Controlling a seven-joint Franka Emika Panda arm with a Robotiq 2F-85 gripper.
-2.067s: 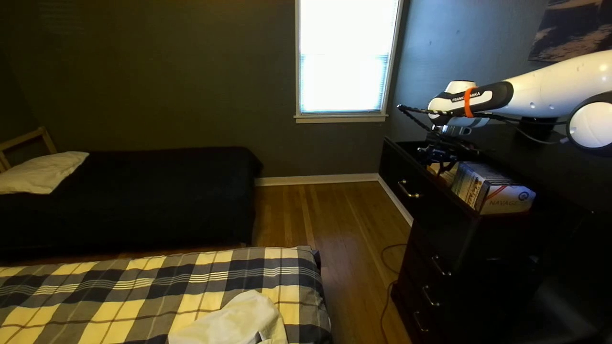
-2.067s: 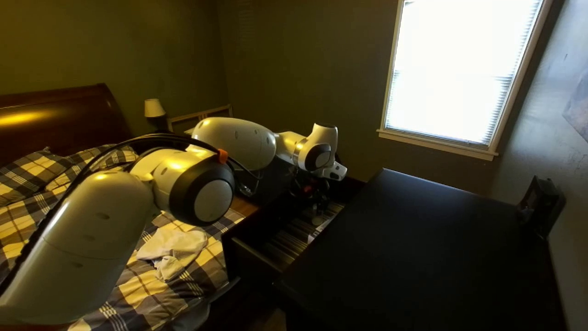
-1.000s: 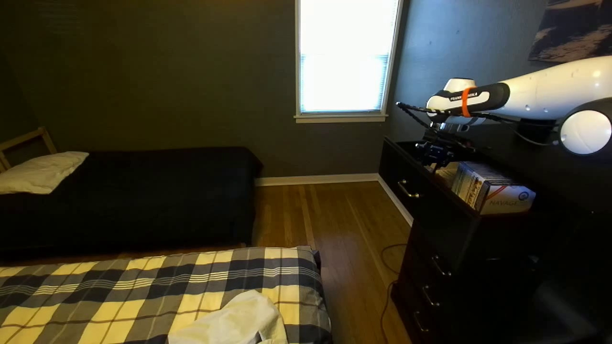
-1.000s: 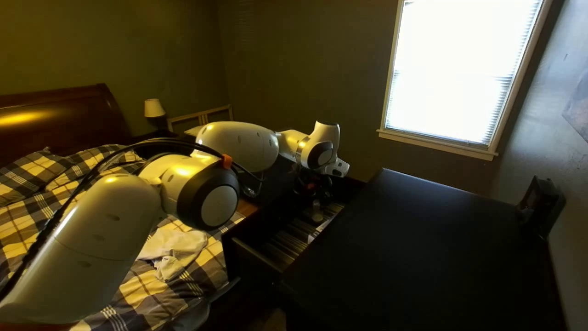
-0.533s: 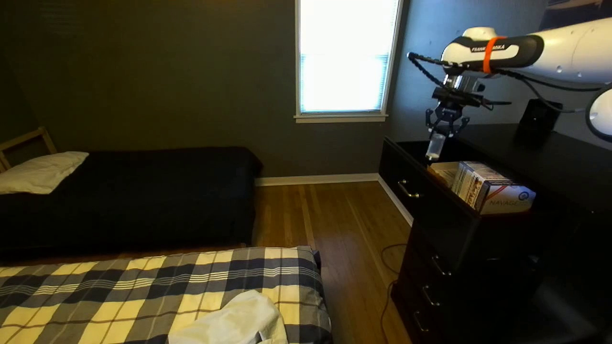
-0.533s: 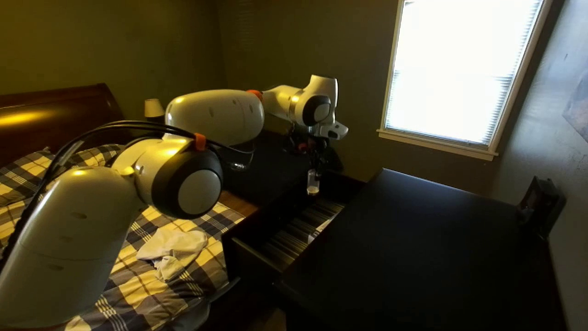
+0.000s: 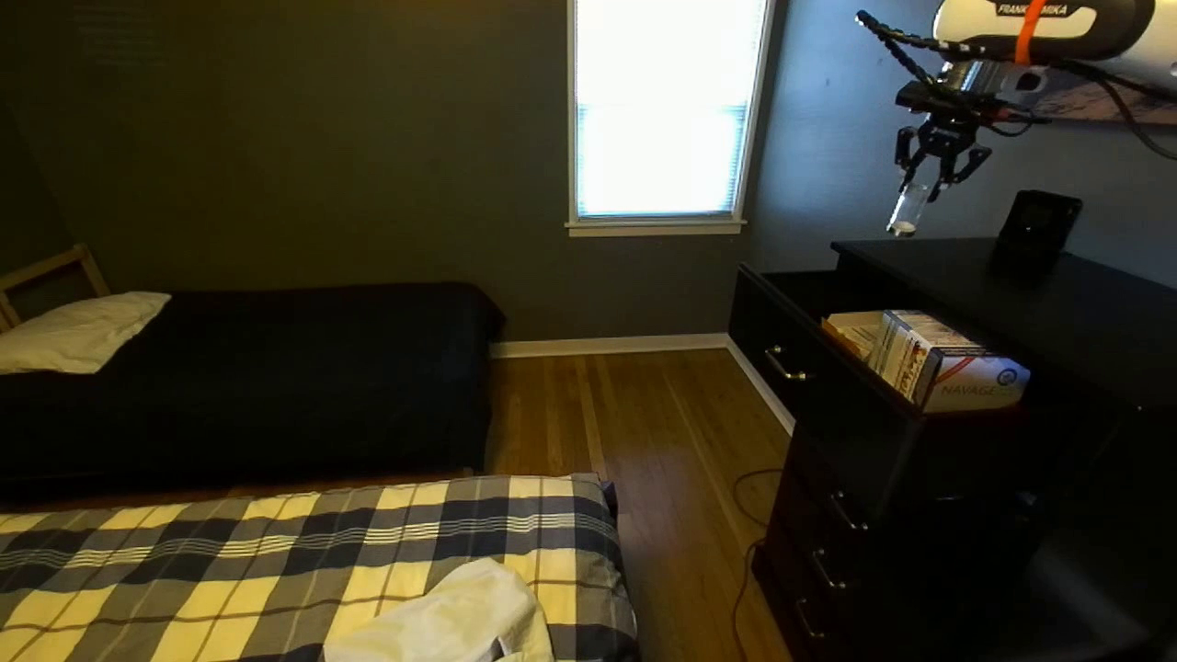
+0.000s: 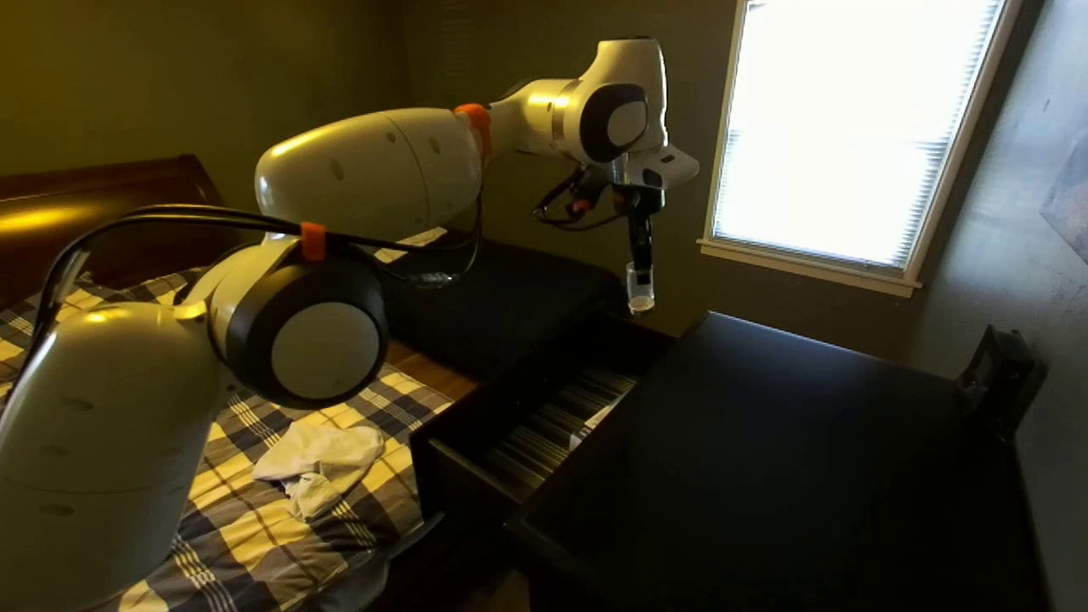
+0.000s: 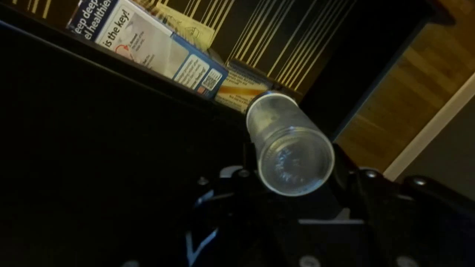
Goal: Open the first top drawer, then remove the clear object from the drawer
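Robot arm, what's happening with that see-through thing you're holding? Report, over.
Gripper clamped on clear container. Container in mid-air, out of the open top drawer. Nothing else seen touching it.

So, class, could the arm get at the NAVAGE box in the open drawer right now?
Probably not yet: the gripper holds the clear container, which it would likely need to put down first. Otherwise, the way looks free: the top drawer stands open with the NAVAGE box exposed.
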